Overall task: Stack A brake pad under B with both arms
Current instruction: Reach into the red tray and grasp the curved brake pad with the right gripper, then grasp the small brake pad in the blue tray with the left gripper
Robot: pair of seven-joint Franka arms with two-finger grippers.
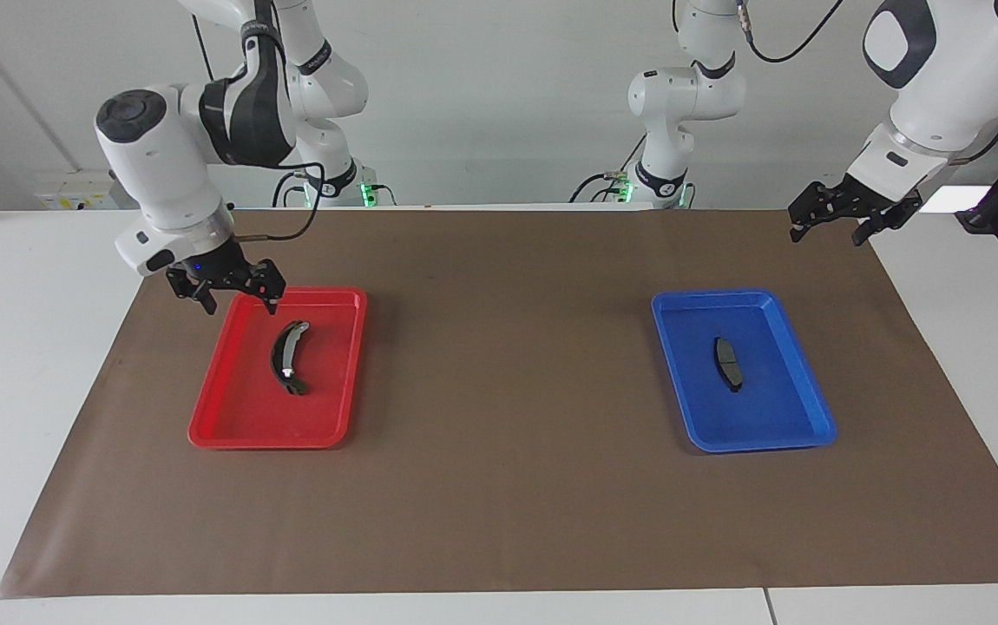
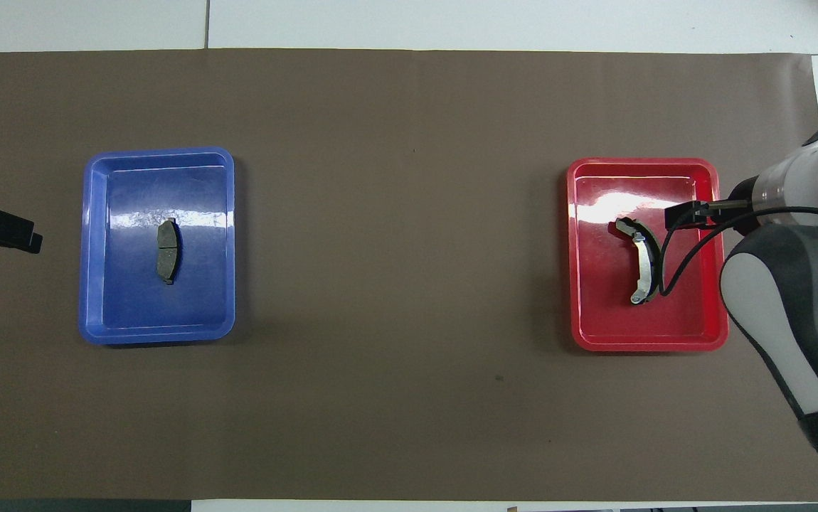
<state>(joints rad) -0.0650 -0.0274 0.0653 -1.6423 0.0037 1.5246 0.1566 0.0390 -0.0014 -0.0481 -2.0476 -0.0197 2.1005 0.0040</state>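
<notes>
Facing view, right gripper (image 1: 226, 293) open over red tray (image 1: 230, 430) (B (image 1: 288, 357) inside), left gripper (image 1: 842, 217) open, empty, A brake pad (image 1: 727, 363) in blue tray (image 1: 777, 438)

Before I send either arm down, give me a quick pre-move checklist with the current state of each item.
1. Short brake pad lies flat in the blue tray, untouched: ok.
2. Long curved piece lies in the red tray, free of any grip: ok.
3. Right gripper is open over the red tray's outer side, not yet over the piece: not ok.
4. Left gripper is open, up in the air off the blue tray: not ok.
5. Brown mat between the trays is bare for stacking: ok.
</notes>
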